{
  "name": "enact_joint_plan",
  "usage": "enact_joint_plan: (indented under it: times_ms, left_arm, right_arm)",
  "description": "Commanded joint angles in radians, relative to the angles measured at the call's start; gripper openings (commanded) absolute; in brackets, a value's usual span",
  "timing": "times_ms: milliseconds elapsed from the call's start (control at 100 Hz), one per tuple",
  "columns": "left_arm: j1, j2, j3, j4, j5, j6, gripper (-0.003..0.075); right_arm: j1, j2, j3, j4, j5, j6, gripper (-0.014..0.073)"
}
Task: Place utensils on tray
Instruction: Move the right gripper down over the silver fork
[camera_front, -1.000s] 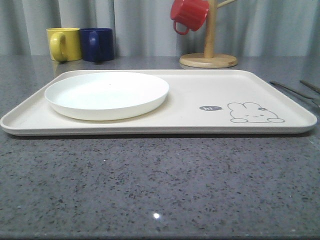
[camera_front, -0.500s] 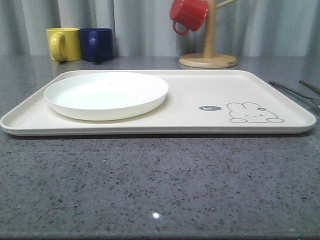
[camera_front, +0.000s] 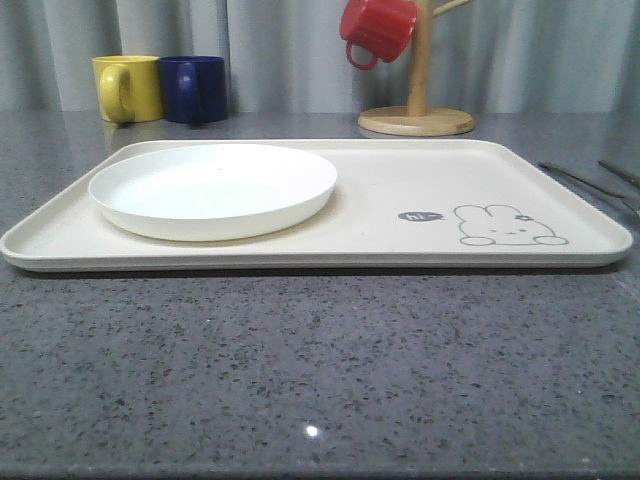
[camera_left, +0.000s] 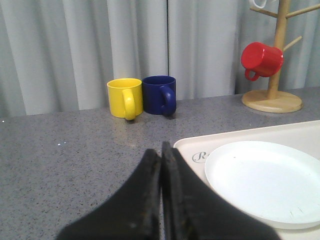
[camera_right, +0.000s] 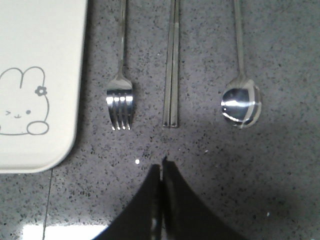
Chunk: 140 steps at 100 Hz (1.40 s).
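Almost nothing has moved since the earlier pictures: the plate (camera_front: 213, 190) sits in the same place on the tray (camera_front: 400, 250) as a second ago, and all else looks the same.

The big cream tray lies flat on the grey speckled tabletop (camera_front: 320, 370). The round white plate rests on the left part of the tray. A grey rabbit drawing (camera_front: 510, 226) is on the right part.

Behind the tray, on the left, a yellow mug (camera_front: 128, 88) and a blue mug (camera_front: 194, 89) stand side by side, touching or nearly so. Further right a red mug (camera_front: 378, 30) hangs on a wooden mug stand (camera_front: 417, 118).

In the right wrist view, three shiny things lie on the tabletop beside the tray, not on it. The fork (camera_right: 120, 100) is nearest the tray's edge. The chopsticks (camera_right: 172, 70) lie together in the middle. The spoon (camera_right: 241, 102) is farthest from the tray. All three lie in a row, apart from each other.

The right tool (camera_right: 161, 172) is clenched with nothing in it. It sits above the tabletop close to the ends of the chopsticks, without touching them.

The left tool (camera_left: 161, 157) is clenched too, with nothing in it. It is held high above the tabletop.
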Motion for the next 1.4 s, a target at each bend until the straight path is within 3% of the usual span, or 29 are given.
enact_joint_plan:
  times_ms: [0,130,230,470,1080,1390]
  left_arm:
    - [-0.002,0.008,-0.028,-0.004,-0.079,-0.003,-0.0019]
    - [-0.002,0.008,-0.028,-0.004,-0.079,-0.003,-0.0019]
    - [-0.002,0.008,-0.028,-0.004,-0.079,-0.003,-0.0019]
    - [-0.002,0.008,-0.028,-0.004,-0.079,-0.003,-0.0019]
    - [-0.002,0.008,-0.028,-0.006,-0.079,-0.003,-0.0019]
    - [-0.002,0.008,-0.028,-0.006,-0.079,-0.003,-0.0019]
  right_arm:
    - [-0.007,0.002,-0.036,0.0,-0.035,-0.008,0.0117]
    - [-0.007,0.002,-0.036,0.0,-0.033,-0.008,0.0328]
    - [-0.007,0.002,-0.036,0.0,-0.033,-0.008,0.0414]
    - [-0.005,0.035,-0.074,0.007,-0.056,-0.008,0.0414]
    - [0.113,0.523,-0.418,-0.033,-0.077,-0.008,0.0414]
    - [0.113,0.66,-0.478,-0.066,-0.083,-0.008,0.0414]
